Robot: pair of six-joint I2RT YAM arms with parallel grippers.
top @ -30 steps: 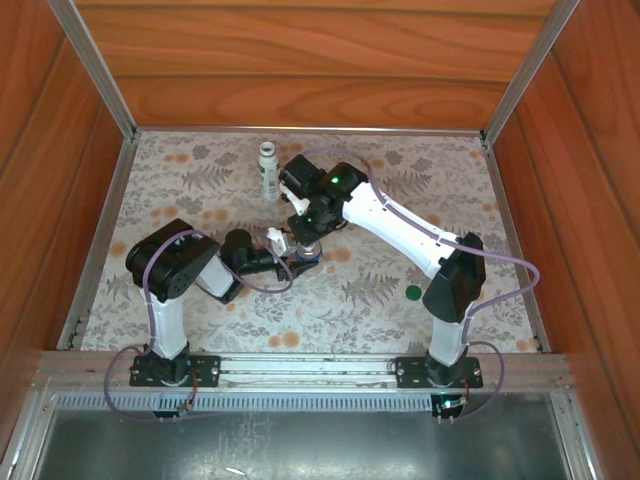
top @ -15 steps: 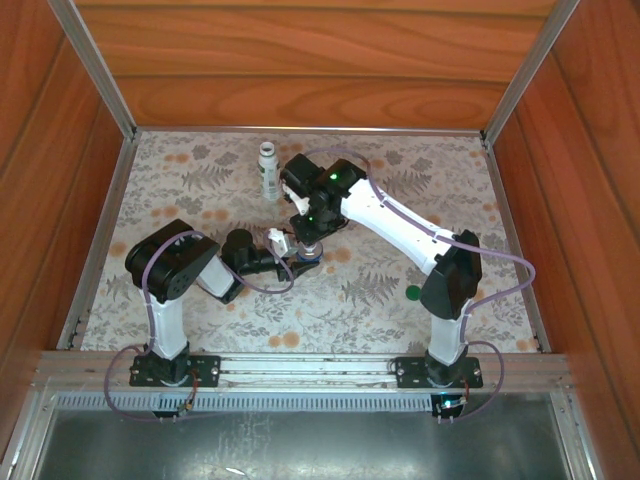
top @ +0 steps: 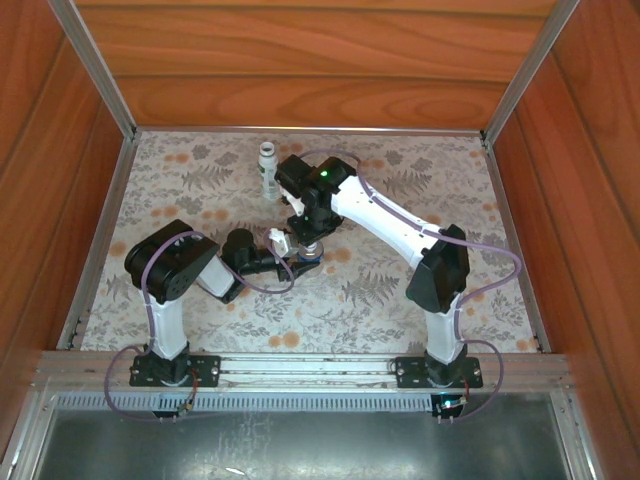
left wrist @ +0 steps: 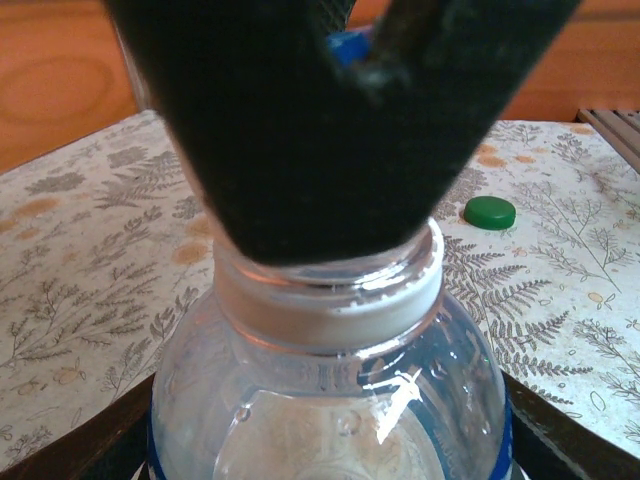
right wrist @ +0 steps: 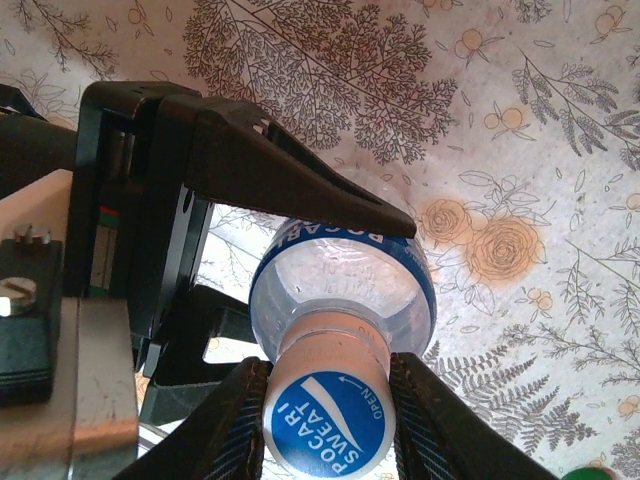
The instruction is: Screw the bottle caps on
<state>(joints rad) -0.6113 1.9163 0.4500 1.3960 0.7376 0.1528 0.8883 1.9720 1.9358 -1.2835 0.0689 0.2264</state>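
**Right end effector** [right wrist: 328, 385]: clenched on the blue cap [right wrist: 328, 428] from above, one finger on each side of its rim. The cap sits on the neck of the clear bottle [right wrist: 340, 280].

**Left end effector** [left wrist: 330, 440]: clamped across the body of that bottle at the blue label. It holds the bottle upright near the middle of the bench [top: 180, 200].

**Change over the last second**
- Seen from overhead, the right wrist has turned about the bottle's axis.
- The right arm's elbow [top: 437, 275] has swung inward, toward the centre of the bench.
- The bottle and the left arm have not shifted.
- Judgement: this is a tightening stroke on the first cap, with the left arm supplying the counter-hold.

**Remaining items**
- The white bottle [top: 268, 168] stands alone near the far edge, though close beside the right end effector as seen from overhead.
- The green cap [left wrist: 489, 212] lies loose on the bench on the right-hand side.
- Judgement: the second cap has not been started.

**Hidden or unclear**
- From the left wrist camera, the right fingers mask the blue cap except for a sliver of blue, and the neck collar shows below them.
- From the right wrist camera, the printed top of the cap covers the threads, so how far it is screwed down cannot be told.
- One left finger passes behind the bottle, so its tip is out of sight.
- Overhead, the elbow now stands over the spot where the green cap lay.
- The mouth of the white bottle is too small to make out.
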